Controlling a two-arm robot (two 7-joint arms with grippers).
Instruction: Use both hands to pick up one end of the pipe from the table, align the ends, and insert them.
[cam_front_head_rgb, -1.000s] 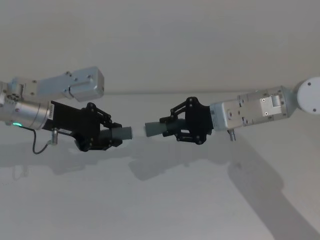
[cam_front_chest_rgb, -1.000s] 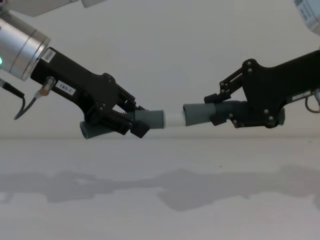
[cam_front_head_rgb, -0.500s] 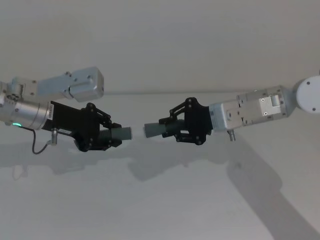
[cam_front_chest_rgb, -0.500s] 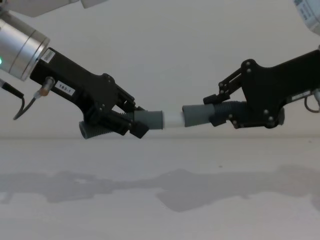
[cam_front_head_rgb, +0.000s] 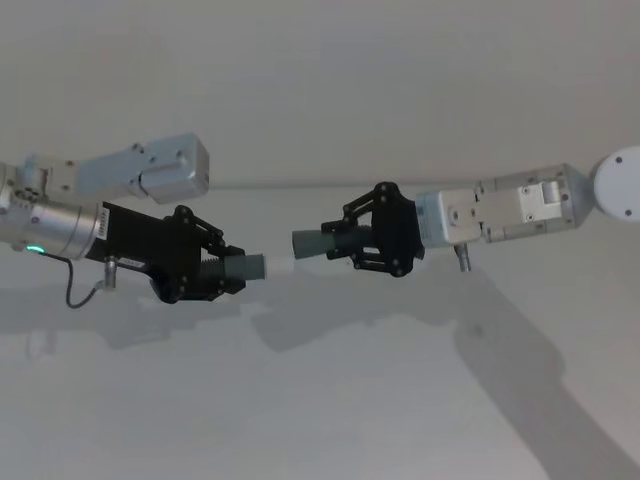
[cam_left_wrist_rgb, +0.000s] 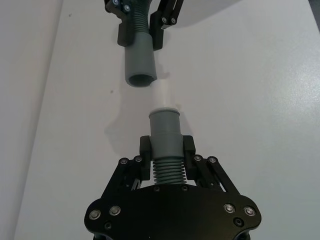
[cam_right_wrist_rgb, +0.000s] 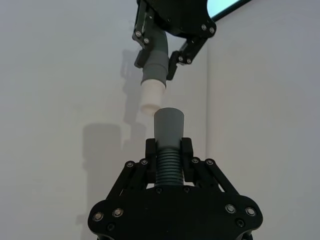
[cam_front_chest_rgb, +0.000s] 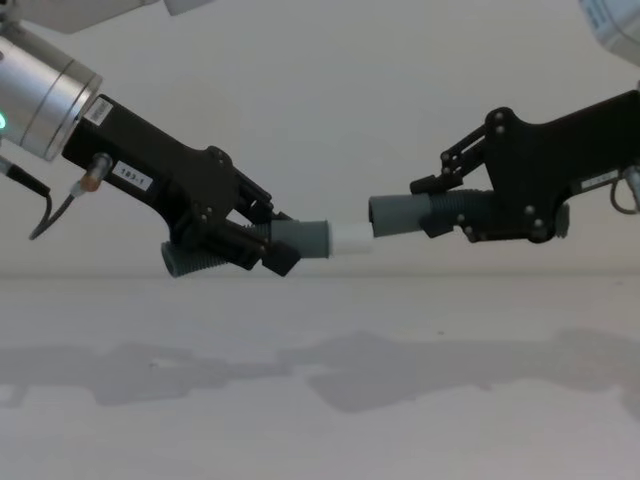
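Right claw (cam_front_chest_rgb: 440, 213) risen, clamping grey piece (cam_front_chest_rgb: 400, 214), left claw (cam_front_chest_rgb: 262, 243) clamping white-tipped piece (cam_front_chest_rgb: 310, 239), rear ends visible

White label (cam_front_chest_rgb: 130, 174) on left gripper (cam_front_chest_rgb: 262, 243) body, just behind the fingers: digits, possibly "183-1", not surely legible. Second small label (cam_front_chest_rgb: 98, 112) nearer the silver wrist: unreadable. Right gripper (cam_front_chest_rgb: 432, 205) label: unreadable.

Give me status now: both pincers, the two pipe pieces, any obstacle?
Left pincer shut on white-tipped piece. Right pincer shut on open-mouth piece. Ends close, not inserted, mouth slightly higher. Nothing between them.
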